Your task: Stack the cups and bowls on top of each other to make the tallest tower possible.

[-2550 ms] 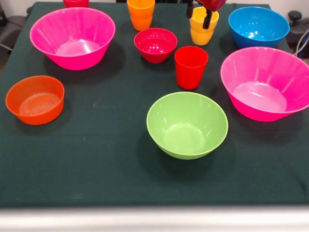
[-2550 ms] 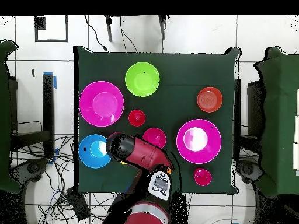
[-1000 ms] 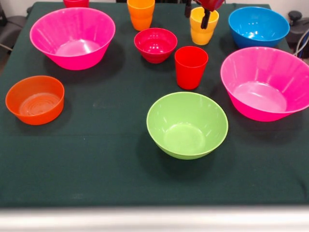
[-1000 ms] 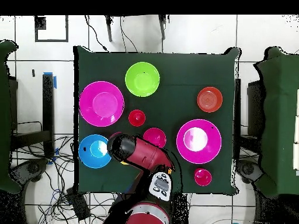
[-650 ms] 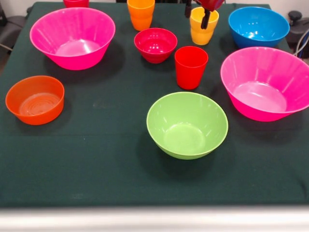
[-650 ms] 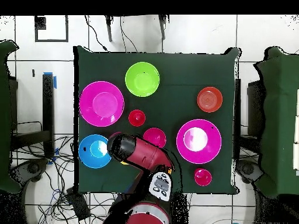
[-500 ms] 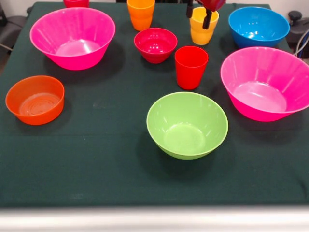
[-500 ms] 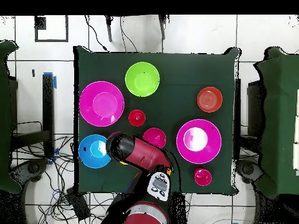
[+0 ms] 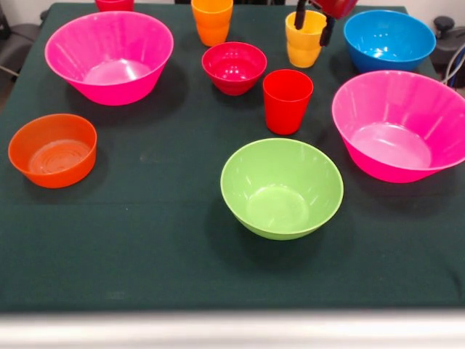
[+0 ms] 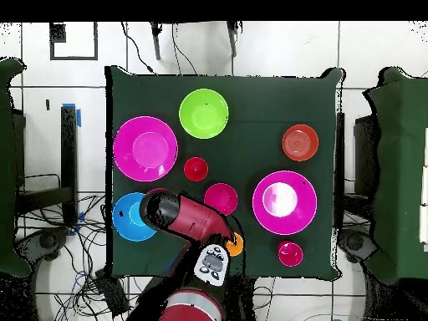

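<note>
At the far edge, my gripper point(image 9: 313, 22) hangs open over the yellow cup point(image 9: 305, 40). One black finger is above the cup's mouth and the other by its right rim. The lime-green bowl point(image 9: 282, 187) stands upright near the middle, with the red cup point(image 9: 287, 100) just behind it. The small crimson bowl point(image 9: 234, 67) and the orange cup point(image 9: 212, 20) stand further back. The small orange bowl point(image 9: 52, 149) is at the left. Every vessel stands singly. In the overhead view my arm point(image 10: 180, 216) hides the yellow cup and the gripper.
Two large hot-pink bowls point(image 9: 109, 57) point(image 9: 399, 123) flank the table. The blue bowl point(image 9: 389, 40) sits right beside the gripper, and my arm partly covers the blue bowl point(image 10: 125, 219) from above. A small crimson vessel point(image 10: 290, 253) stands at the table corner near the robot.
My gripper has shifted a little to the right over the yellow cup. Seen from above, the arm swung toward the blue bowl and uncovered the orange cup.
</note>
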You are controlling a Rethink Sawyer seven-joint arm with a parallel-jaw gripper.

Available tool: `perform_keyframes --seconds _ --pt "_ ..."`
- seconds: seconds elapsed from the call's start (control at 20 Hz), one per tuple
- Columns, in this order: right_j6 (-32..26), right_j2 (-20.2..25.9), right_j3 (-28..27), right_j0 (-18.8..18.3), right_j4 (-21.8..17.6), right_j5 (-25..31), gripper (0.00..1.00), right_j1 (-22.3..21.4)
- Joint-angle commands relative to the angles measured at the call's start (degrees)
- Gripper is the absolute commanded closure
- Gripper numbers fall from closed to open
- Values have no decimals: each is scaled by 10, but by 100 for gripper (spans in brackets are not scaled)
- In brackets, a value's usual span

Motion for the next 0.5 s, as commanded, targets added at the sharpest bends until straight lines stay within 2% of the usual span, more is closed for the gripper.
perform_keyframes --seconds 0.05,0.5 --pt "139 32 -53 22 36 -22 0 42" --pt "152 27 -61 42 49 -25 0 55"
